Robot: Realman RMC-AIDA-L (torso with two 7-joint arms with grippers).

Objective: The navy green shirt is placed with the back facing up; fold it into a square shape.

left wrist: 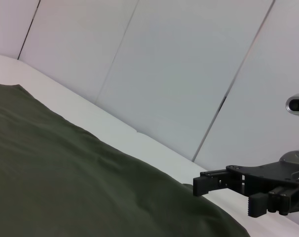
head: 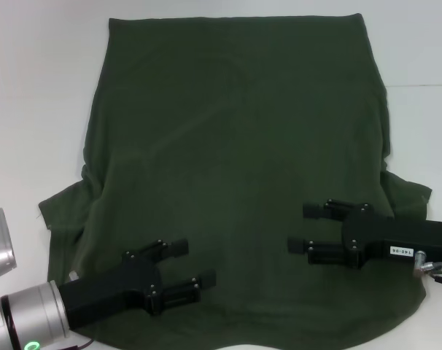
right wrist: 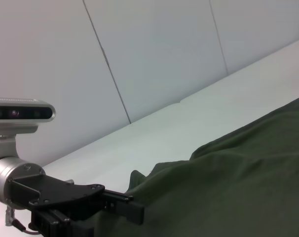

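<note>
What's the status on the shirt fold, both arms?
Left end effector open, over shirt's near left. Right end effector open, over near right. Navy green shirt spread flat on the table, unfolded. Nothing in the way.

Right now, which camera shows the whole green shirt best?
The head view: the navy green shirt lies spread out, both sleeves visible. The left wrist view shows only one sloping stretch of its fabric, the right wrist view a rumpled edge.

Head view looks steeply down on the navy green shirt; both wrist views skim low across it, facing each other.
</note>
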